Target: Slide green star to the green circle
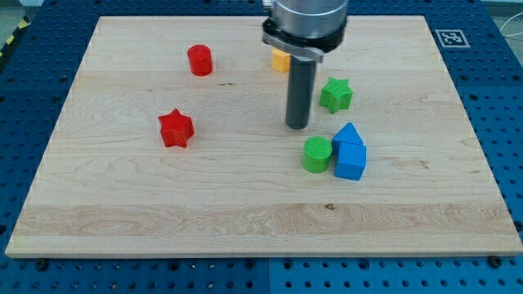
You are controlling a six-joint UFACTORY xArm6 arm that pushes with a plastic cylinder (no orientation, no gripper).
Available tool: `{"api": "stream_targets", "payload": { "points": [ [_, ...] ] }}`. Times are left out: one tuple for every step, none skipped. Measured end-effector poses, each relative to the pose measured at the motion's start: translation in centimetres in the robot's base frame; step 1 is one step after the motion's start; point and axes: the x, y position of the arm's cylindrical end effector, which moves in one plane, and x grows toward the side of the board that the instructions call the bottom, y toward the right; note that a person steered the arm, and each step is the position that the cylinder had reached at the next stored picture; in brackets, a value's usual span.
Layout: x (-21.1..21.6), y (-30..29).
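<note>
The wooden board (pixel 163 204) fills most of the frame and rests on a blue perforated base (pixel 498 122). The arm's grey housing (pixel 306 20) enters at the top centre; its dark rod ends at my tip (pixel 297 126), just right of the frame's centre. There is no hand to open or close: my tip is a bare rod and holds nothing.

Task status: not complete. The green star (pixel 336 95) lies right of centre, apart from the green circle (pixel 317 154), which sits below it and touches the two blue blocks (pixel 350 153) on its right.

My tip stands just left of and below the green star, not touching it, roughly between star and circle.

Remaining blocks: red star (pixel 176 128) left of centre, red cylinder (pixel 199 60) upper left, yellow block (pixel 280 60) partly hidden behind the rod.
</note>
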Motion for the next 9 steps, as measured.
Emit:
{"api": "stream_targets", "payload": {
  "points": [
    [0.0,2.1],
    [-0.2,4.8],
    [-0.8,8.3],
    [-4.2,10.6],
    [-7.8,10.3],
    [-8.2,6.8],
    [-7.3,3.4],
    [-6.0,1.2],
    [-6.4,0.3]
  ]
}}
